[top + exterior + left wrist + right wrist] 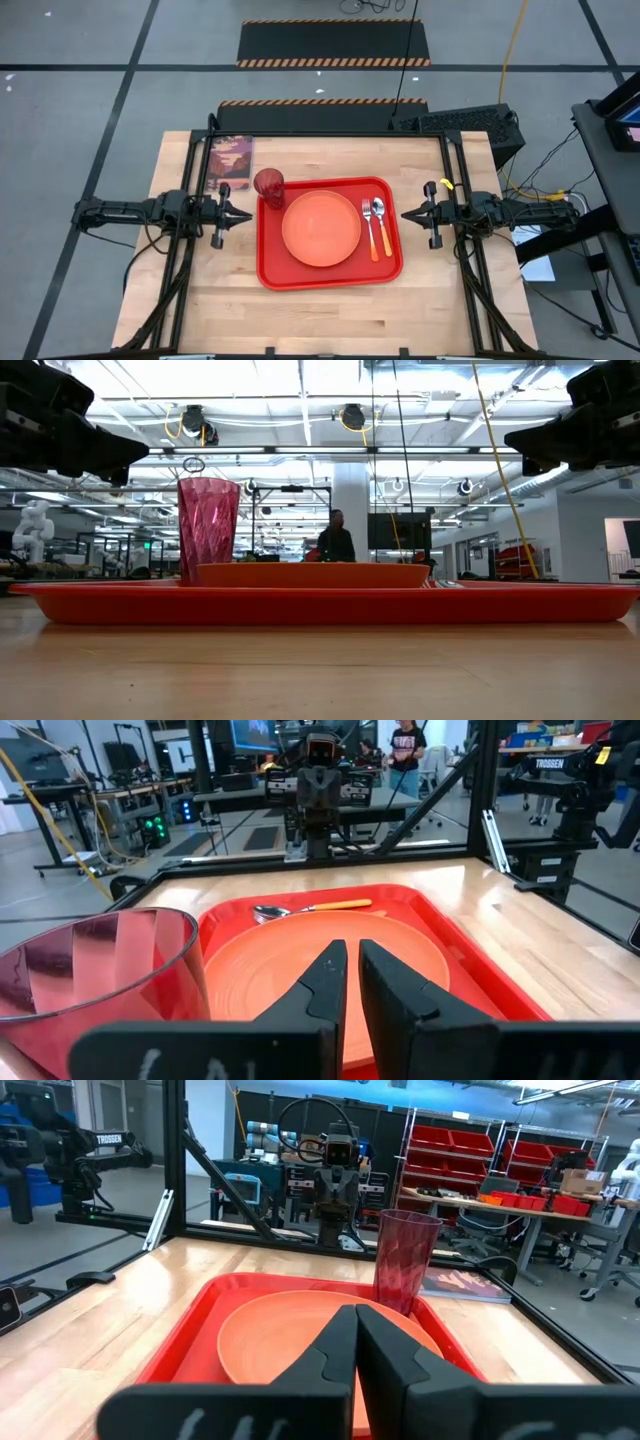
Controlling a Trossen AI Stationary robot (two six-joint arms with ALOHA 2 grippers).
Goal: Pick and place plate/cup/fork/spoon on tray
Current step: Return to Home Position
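Looks all loaded to me, plate point(321, 229), cup point(269, 186), fork point(367, 229), spoon point(380, 224) on the tray point(272, 262), so I keep the left hand point(247, 214) at 9 o'clock and the right hand point(405, 214) at 3 o'clock clenched, empty, parked clear.

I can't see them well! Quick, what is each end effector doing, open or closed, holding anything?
Left end effector: closed, holding nothing, beside the tray.
Right end effector: closed, holding nothing, on the tray's other side.
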